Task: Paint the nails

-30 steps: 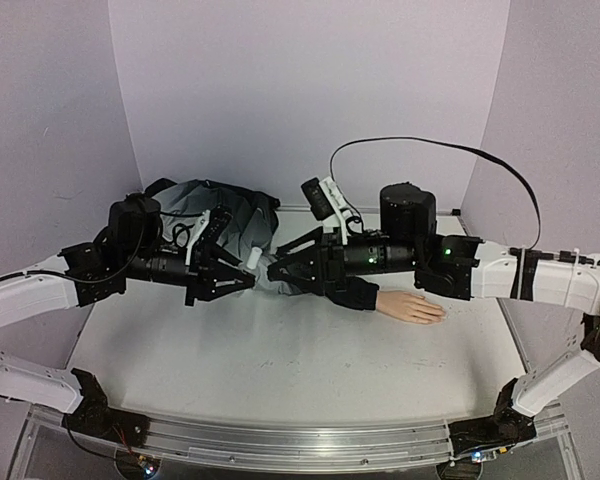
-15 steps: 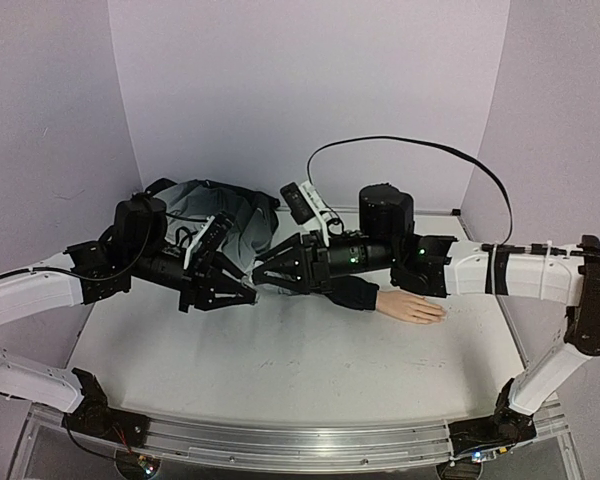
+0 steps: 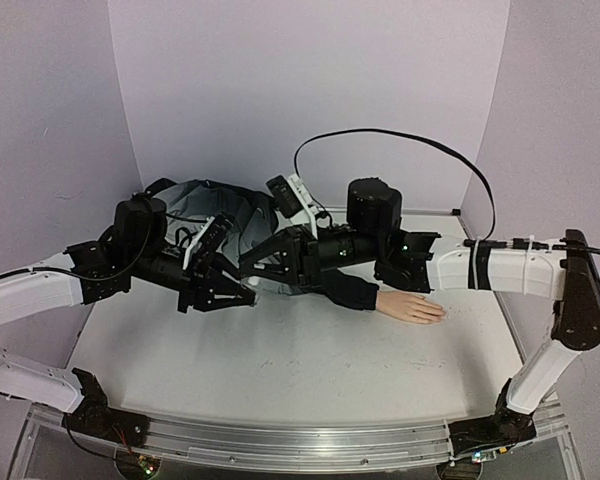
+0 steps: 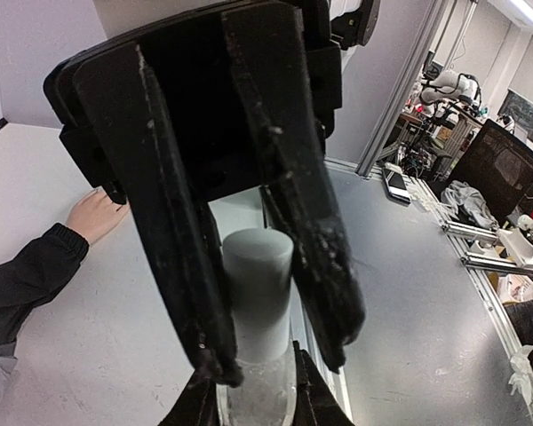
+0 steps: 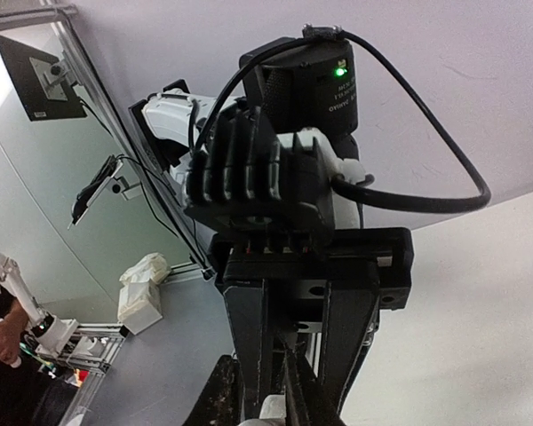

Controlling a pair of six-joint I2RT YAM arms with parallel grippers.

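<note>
Toward the left of the table [image 3: 280, 370], my left gripper [image 3: 238, 292] is clamped on the small bottle [image 4: 261, 395]. I see the right gripper [image 4: 277, 359] meeting it, fingers either side of the grey cap [image 4: 258, 280], seemingly pinching it. Further right the mannequin hand [image 3: 410, 306] lies flat, its nails [image 3: 440, 314] well apart from the bottle

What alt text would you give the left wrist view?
The right gripper grips the grey cap of a small bottle held by the left gripper at the bottom edge. At left, a mannequin hand in a dark sleeve lies on the table.
</note>
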